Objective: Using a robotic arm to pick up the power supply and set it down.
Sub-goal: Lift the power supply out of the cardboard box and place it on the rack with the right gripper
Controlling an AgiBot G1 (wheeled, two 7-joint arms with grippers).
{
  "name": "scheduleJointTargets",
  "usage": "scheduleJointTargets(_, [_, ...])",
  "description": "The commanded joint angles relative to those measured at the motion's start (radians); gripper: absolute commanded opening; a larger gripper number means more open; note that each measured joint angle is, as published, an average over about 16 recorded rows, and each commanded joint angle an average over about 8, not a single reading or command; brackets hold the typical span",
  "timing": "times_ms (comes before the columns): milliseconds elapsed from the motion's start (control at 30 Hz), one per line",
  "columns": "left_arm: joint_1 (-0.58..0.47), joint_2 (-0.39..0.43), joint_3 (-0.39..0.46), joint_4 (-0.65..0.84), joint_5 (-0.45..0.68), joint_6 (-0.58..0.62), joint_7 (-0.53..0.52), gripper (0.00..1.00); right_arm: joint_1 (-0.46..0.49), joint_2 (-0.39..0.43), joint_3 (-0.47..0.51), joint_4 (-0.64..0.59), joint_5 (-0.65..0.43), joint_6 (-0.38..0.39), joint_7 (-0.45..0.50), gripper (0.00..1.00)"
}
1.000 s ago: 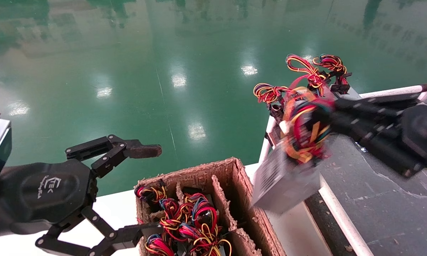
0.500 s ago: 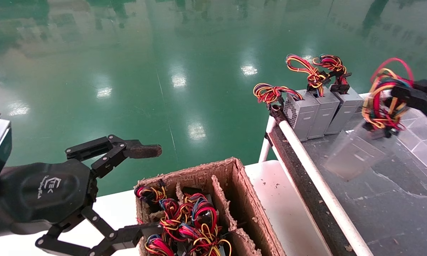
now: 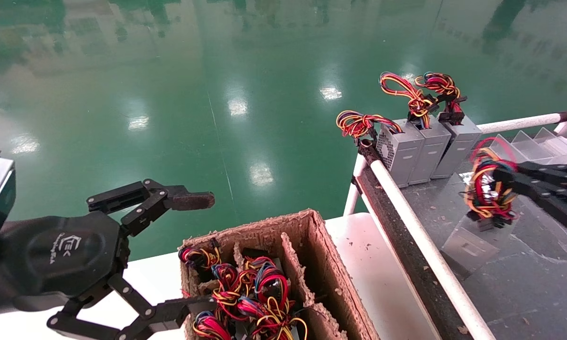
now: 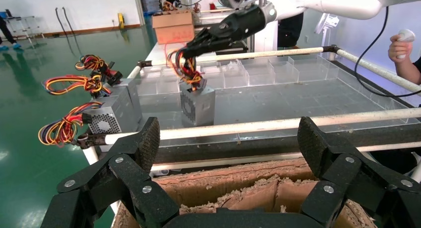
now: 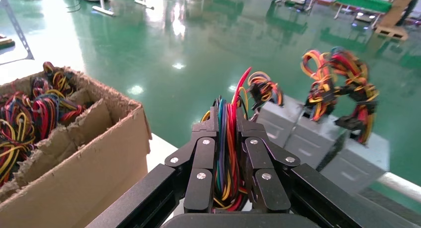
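The power supply is a grey metal box hanging by its looped coloured wires over the dark table top on the right. My right gripper is shut on that wire bundle, which runs between its fingers in the right wrist view. From the left wrist view the box hangs upright under the right gripper, its vent side facing me. Whether its base touches the surface I cannot tell. My left gripper stands open beside the cardboard box, holding nothing.
Three more power supplies stand in a row at the table's far corner. A cardboard box with dividers holds several wired units. A white rail edges the table. Clear dividers line its back.
My right gripper swung the power supply from the box's edge rightward over the rail, then lowered it toward the table top. The left arm has not moved.
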Motion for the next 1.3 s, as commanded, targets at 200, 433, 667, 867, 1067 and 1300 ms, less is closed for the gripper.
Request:
scheduleJointTargets(200, [0.0,0.0,0.0,0.0,0.0,0.0,0.0,1.0,0.07,-0.08,-0.038,-0.055,-0.059,0.031,-0.008,0.0])
scheduleJointTargets(433, [0.0,0.0,0.001,0.0,0.0,0.0,0.0,1.0,0.155,-0.16,-0.067,-0.126,-0.101,0.035,-0.014,0.0])
scheduleJointTargets(667, [0.0,0.0,0.001,0.0,-0.001,0.0,0.0,1.0,0.228,-0.228,-0.087,-0.218,-0.137,0.07,-0.036,0.0])
scheduleJointTargets(867, [0.0,0.0,0.001,0.0,-0.001,0.0,0.001,1.0,0.296,-0.277,-0.096,-0.297,-0.153,0.098,-0.047,0.0])
scheduleJointTargets(1067, [0.0,-0.001,0.001,0.0,-0.001,-0.001,0.001,1.0,0.349,-0.32,-0.108,-0.361,-0.176,0.136,-0.074,0.0])
scheduleJointTargets(1300, [0.0,-0.001,0.002,0.0,-0.001,-0.001,0.001,1.0,0.384,-0.358,-0.118,-0.431,-0.195,0.176,-0.105,0.0])
